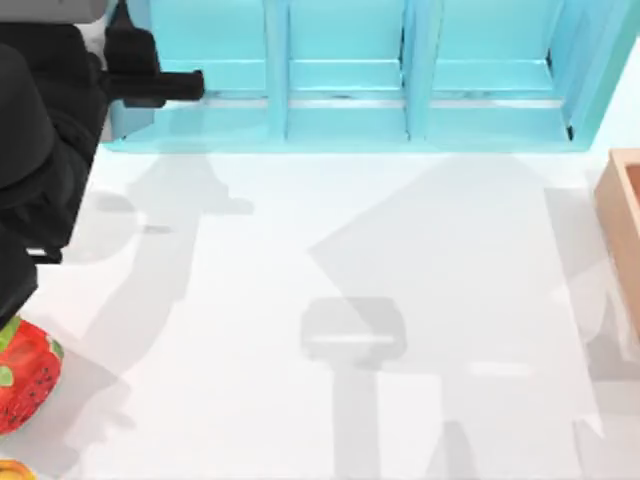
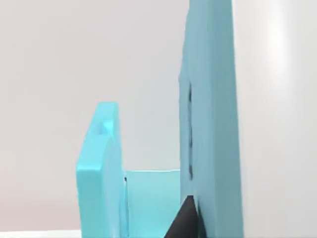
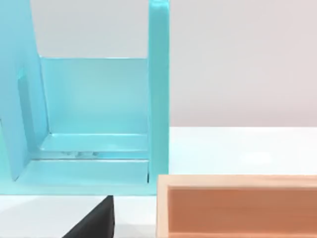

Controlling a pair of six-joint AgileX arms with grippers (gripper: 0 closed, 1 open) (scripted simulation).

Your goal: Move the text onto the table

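The left pincer (image 1: 195,87) reached into the shelf's (image 1: 345,130) far-left compartment, its spread untellable, and needed squaring on the book before lifting toward the counter (image 1: 330,300).

Rendered simulation tabletop, not a real room: flat plain white table (image 1: 330,330) under blank grey backdrop. Furnished with a light-blue compartmented shelf (image 1: 350,90), a tan wooden box (image 3: 237,208) and a glossy toy-like strawberry (image 1: 25,375).

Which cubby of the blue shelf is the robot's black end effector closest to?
The leftmost cubby of the light-blue shelf. The left end effector pokes toward its left wall, while the middle cubby and right cubby lie farther right.
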